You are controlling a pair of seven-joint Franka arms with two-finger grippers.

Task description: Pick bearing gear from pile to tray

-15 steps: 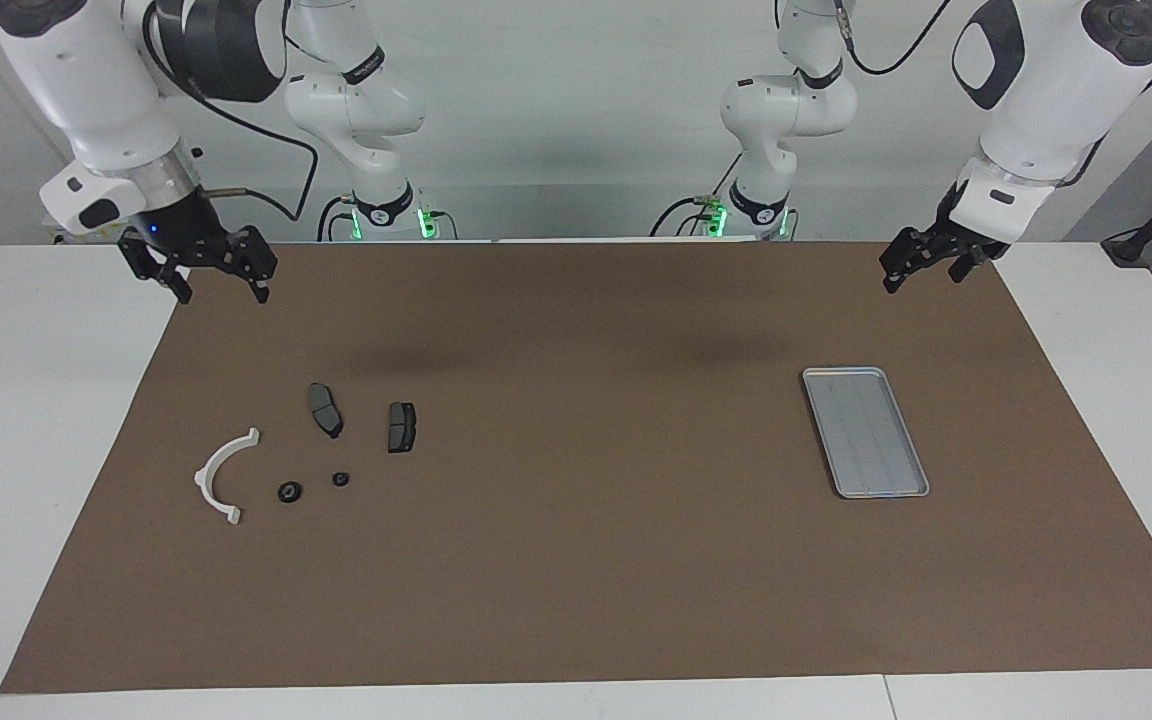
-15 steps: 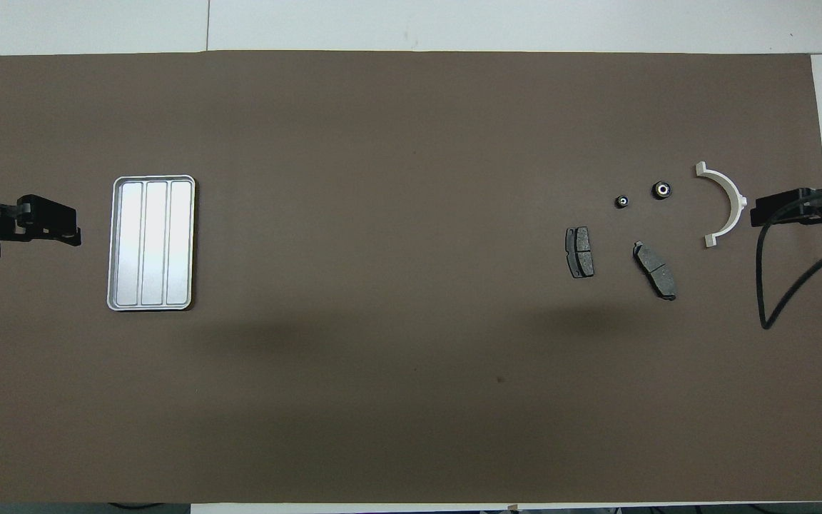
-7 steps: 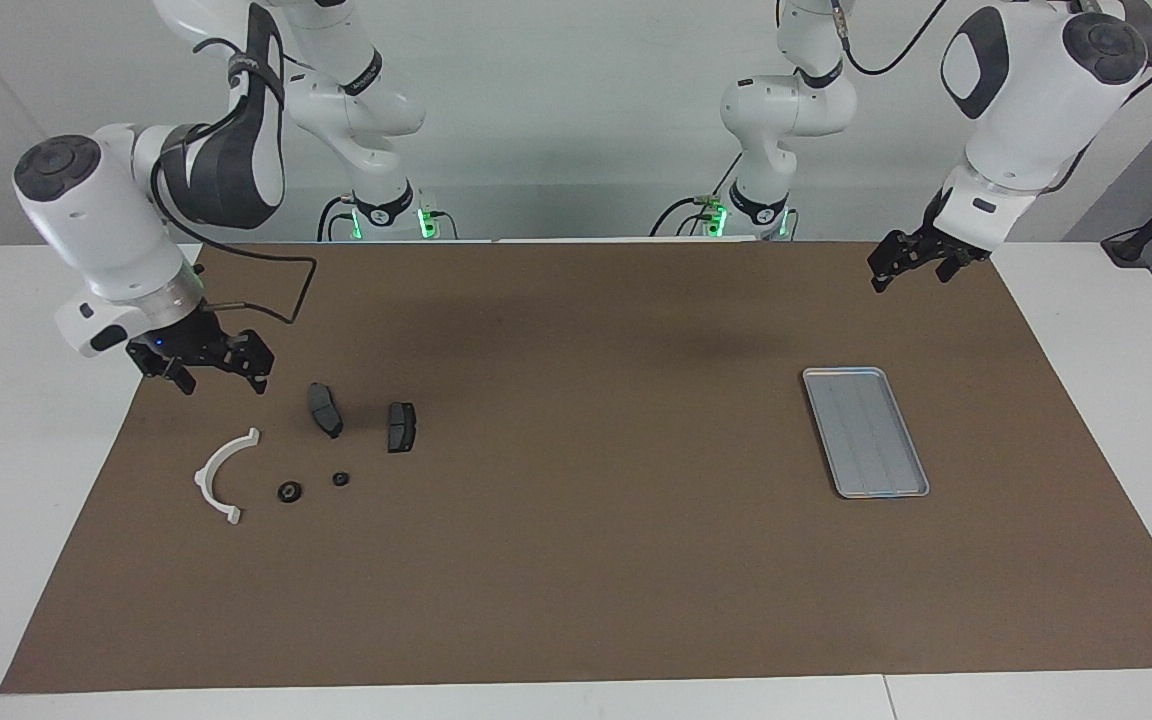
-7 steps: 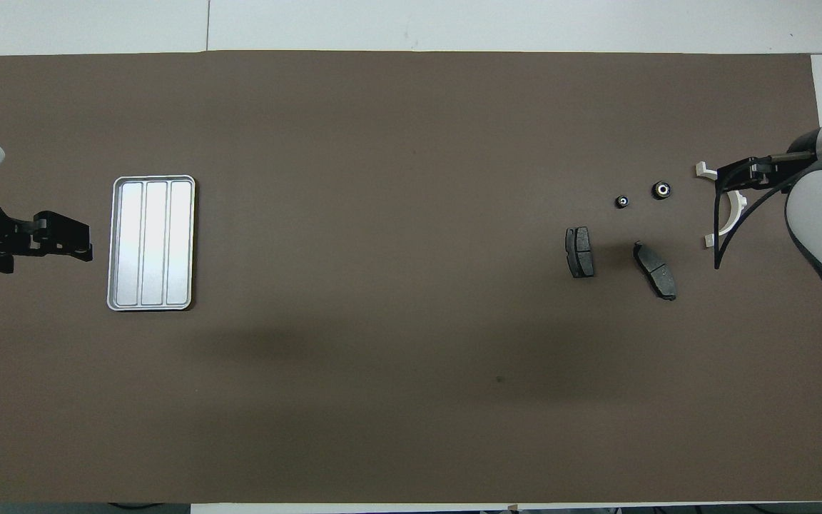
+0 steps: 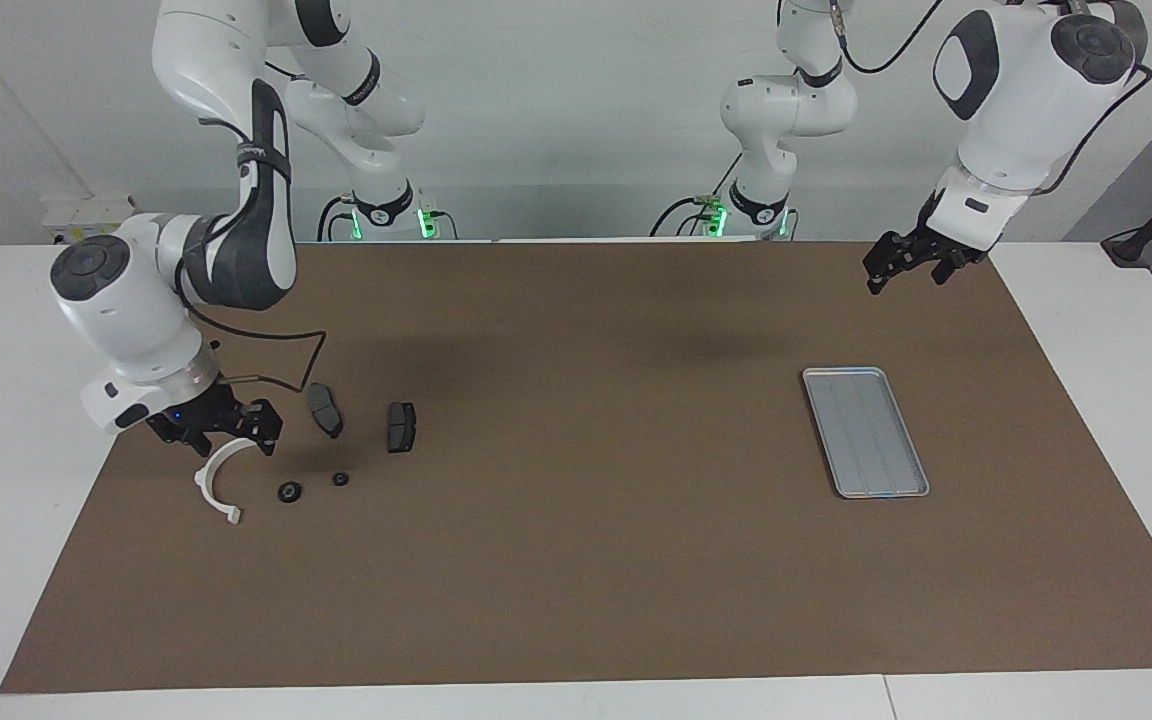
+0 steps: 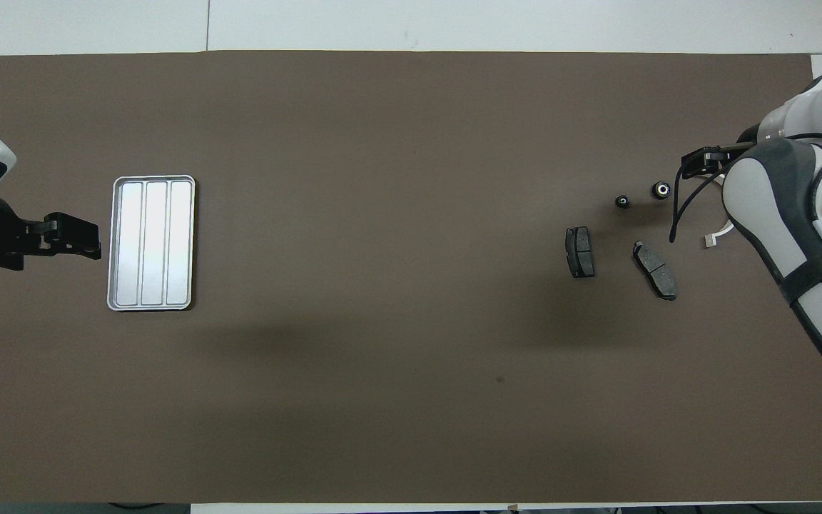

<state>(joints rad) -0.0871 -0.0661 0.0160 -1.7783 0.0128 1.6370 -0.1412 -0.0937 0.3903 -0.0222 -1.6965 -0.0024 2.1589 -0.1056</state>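
Bearing gear pieces remain unpicked, so the job looks barely begun. Going by size: the brown mat [image 5: 576,560] covers most of the table; on it, toward the left arm's end, the silver tray [image 5: 911,478] lies with nothing in it. The left gripper [image 5: 904,262] waits in the air near that end, jaws spread. Toward the right arm's end sits the pile: a white curved bracket [image 5: 208,488], two dark brake-pad plates [image 5: 324,409] [image 5: 401,426], and two small black round gears [image 5: 289,491] [image 5: 340,479], all apart from one another. The right gripper [image 5: 218,432] hangs low over the bracket, just beside the gears, jaws spread and empty. Left to do, I judge: close on a gear, lift, carry it across and set it in the tray.
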